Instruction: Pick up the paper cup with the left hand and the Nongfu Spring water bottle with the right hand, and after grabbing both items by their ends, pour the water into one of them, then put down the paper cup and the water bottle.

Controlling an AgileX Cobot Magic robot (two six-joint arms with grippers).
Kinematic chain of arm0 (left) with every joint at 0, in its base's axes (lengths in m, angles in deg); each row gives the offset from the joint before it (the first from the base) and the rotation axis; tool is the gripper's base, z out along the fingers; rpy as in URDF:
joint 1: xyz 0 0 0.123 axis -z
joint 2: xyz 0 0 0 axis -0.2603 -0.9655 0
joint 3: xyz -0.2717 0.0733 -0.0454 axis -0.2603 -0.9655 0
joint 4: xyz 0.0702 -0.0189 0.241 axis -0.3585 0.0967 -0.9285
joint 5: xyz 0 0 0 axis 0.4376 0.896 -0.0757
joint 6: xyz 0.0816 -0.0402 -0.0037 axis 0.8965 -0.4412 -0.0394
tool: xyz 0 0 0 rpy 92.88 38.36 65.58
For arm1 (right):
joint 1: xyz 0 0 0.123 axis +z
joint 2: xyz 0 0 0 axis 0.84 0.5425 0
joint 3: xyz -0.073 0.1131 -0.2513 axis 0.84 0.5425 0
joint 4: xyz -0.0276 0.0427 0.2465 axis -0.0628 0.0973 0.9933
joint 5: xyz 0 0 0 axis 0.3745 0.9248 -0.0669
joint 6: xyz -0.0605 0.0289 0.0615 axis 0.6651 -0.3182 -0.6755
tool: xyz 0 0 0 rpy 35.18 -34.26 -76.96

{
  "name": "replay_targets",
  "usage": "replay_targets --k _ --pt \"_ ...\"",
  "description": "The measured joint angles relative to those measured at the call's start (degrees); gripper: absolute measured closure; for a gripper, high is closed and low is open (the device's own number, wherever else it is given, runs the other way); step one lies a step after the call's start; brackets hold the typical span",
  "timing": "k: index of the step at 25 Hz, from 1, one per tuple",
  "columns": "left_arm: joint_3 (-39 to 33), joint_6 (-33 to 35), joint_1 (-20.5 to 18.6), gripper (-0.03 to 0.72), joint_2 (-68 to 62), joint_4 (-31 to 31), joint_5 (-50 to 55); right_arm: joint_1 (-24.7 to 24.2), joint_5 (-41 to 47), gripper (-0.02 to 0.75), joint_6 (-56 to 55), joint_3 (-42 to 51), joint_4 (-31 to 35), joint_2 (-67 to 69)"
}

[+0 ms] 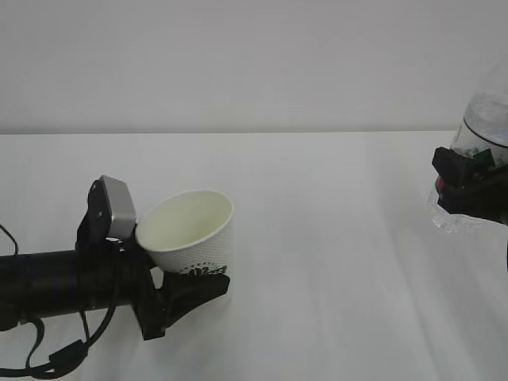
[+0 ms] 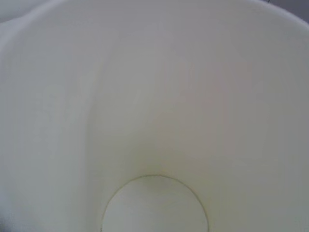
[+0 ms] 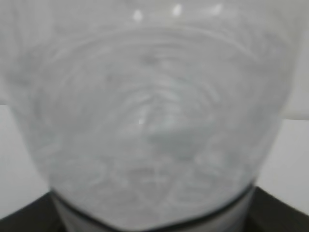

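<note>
The white paper cup (image 1: 190, 230), with its green logo low on the wall, is tilted with its mouth up and toward the camera. My left gripper (image 1: 193, 282) is shut on its base end, just above the table. The left wrist view is filled by the paper cup's cream inside (image 2: 154, 96); I make out no water there. At the right edge my right gripper (image 1: 470, 184) is shut on the clear Nongfu Spring water bottle (image 1: 482, 119), held off the table. The bottle (image 3: 154, 121) fills the right wrist view as a blur, with a dark finger (image 3: 282, 212) at a lower corner.
The white table (image 1: 333, 238) runs from the near edge back to a pale wall. The left arm's black cables (image 1: 48, 357) hang by the front left corner. A grey block (image 1: 117, 208) sits on the left wrist behind the cup.
</note>
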Motion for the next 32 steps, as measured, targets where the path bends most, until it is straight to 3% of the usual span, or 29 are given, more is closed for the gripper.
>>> replay_targets --k 8,15,32 --pt "7.36 -1.53 5.75 0.143 0.0 0.19 0.0 0.0 0.11 0.298 0.0 0.0 0.0 0.0" --pt "9.67 -2.41 10.41 0.158 0.0 0.19 1.19 0.0 2.44 0.298 0.0 0.0 0.0 0.0" --pt "9.67 -2.45 13.21 0.167 0.0 0.45 2.61 0.0 8.77 0.298 0.09 0.1 -2.08 -5.31"
